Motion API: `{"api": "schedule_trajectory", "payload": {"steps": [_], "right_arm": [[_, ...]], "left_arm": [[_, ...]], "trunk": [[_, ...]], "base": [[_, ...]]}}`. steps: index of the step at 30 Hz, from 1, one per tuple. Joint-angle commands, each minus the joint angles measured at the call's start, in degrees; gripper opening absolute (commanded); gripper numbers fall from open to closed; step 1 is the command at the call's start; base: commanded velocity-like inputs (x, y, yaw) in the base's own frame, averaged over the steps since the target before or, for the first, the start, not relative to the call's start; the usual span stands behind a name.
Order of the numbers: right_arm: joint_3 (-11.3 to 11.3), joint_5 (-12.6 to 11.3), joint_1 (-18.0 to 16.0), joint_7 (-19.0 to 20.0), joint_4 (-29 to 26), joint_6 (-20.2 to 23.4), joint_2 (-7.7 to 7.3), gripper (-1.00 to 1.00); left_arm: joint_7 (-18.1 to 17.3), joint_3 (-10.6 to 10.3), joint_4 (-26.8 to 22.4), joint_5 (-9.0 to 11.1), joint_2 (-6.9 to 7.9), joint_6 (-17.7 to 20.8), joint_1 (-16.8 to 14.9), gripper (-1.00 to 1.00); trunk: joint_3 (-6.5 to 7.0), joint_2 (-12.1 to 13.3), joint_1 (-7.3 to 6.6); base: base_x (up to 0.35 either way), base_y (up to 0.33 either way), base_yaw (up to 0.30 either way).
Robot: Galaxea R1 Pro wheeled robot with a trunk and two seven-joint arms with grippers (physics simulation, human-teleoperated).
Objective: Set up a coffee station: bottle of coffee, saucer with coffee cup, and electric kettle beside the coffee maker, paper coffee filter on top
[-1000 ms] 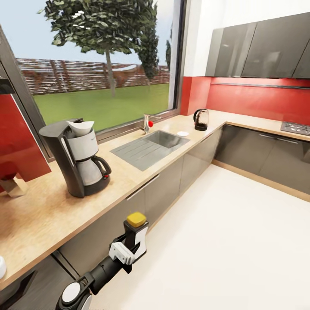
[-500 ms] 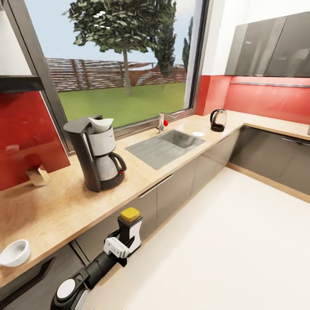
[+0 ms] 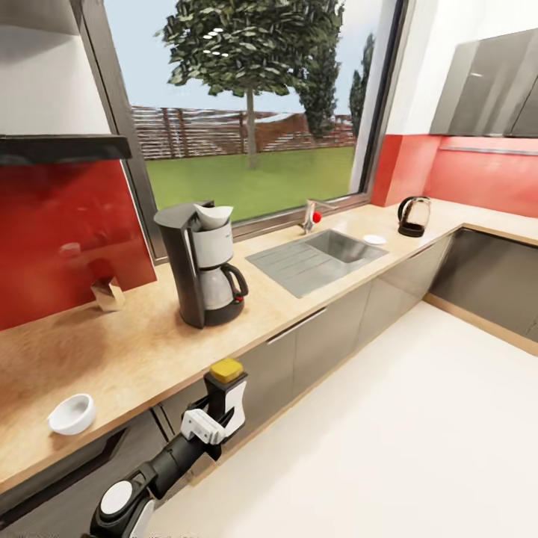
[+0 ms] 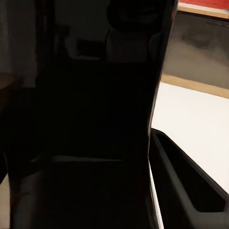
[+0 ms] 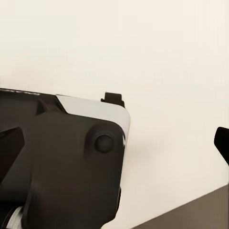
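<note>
The left claw (image 3: 224,407) grips the bottle of coffee (image 3: 226,392) with the yellow lid, below the worktop (image 3: 134,351) edge. The coffee maker (image 3: 202,263) stands on the worktop with a paper filter (image 3: 211,216) on top. The kettle (image 3: 412,216) sits far along, past the sink (image 3: 317,254). A white cup (image 3: 72,414) rests nearby. The right claw holds nothing.

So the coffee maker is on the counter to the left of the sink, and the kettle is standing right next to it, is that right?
Not quite. The coffee maker does stand on the counter left of the sink, but the kettle is not next to it. The head view shows the kettle far along the counter, beyond the sink, near the corner.
</note>
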Motion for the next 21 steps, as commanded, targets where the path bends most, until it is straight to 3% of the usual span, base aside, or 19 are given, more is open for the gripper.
{"api": "schedule_trajectory", "payload": {"steps": [1, 3, 6, 13, 14, 16, 17, 21], "right_arm": [[0.43, -0.23, 0.00, -0.04, -0.13, 0.31, -0.02, 1.00], [0.43, -0.23, 0.00, -0.03, -0.13, 0.31, -0.02, 1.00], [0.43, -0.23, 0.00, -0.04, -0.13, 0.31, -0.02, 1.00], [0.51, -0.23, 0.00, -0.03, -0.19, 0.31, 0.02, 1.00], [0.52, -0.28, 0.00, -0.04, -0.21, 0.31, 0.05, 1.00], [0.49, -0.29, 0.00, -0.03, -0.22, 0.31, 0.02, 1.00], [0.45, -0.29, 0.00, -0.02, -0.22, 0.31, 0.00, 1.00], [0.43, -0.25, 0.00, -0.01, -0.29, 0.31, -0.13, 1.00]], "left_arm": [[-0.22, -0.02, -0.45, 0.34, -0.03, 0.39, -0.17, -1.00], [-0.14, 0.17, -1.87, 0.46, 0.01, 1.71, -1.00, -1.00], [-0.04, 4.94, -3.31, 0.82, -0.13, 6.48, -6.02, -1.00], [0.02, 13.41, -3.53, 0.70, 0.22, 7.85, -11.69, -1.00], [0.70, 16.06, -3.53, 0.33, 0.24, 7.87, -12.17, -1.00], [2.74, 17.13, -3.53, 0.25, 0.32, 7.84, -12.24, -1.00], [7.85, 17.75, -3.53, 0.21, 0.54, 7.76, -12.25, -1.00], [10.86, 17.74, -3.53, 0.13, 0.63, 7.74, -12.07, -1.00]], "trunk": [[-0.06, -0.10, 0.03], [0.05, -0.10, 0.03], [0.21, -0.10, 0.03], [0.56, -0.10, 0.03], [0.60, -0.10, 0.03], [0.68, -0.10, 0.03], [0.71, -0.10, 0.03], [0.74, -0.10, 0.03]], "base": [[0.000, 0.000, 0.235], [0.000, 0.000, 0.235], [0.000, 0.000, 0.234], [0.000, 0.000, 0.239], [0.000, 0.000, 0.247], [0.000, 0.000, 0.249], [0.000, 0.000, 0.249], [0.000, 0.000, 0.127]]}}
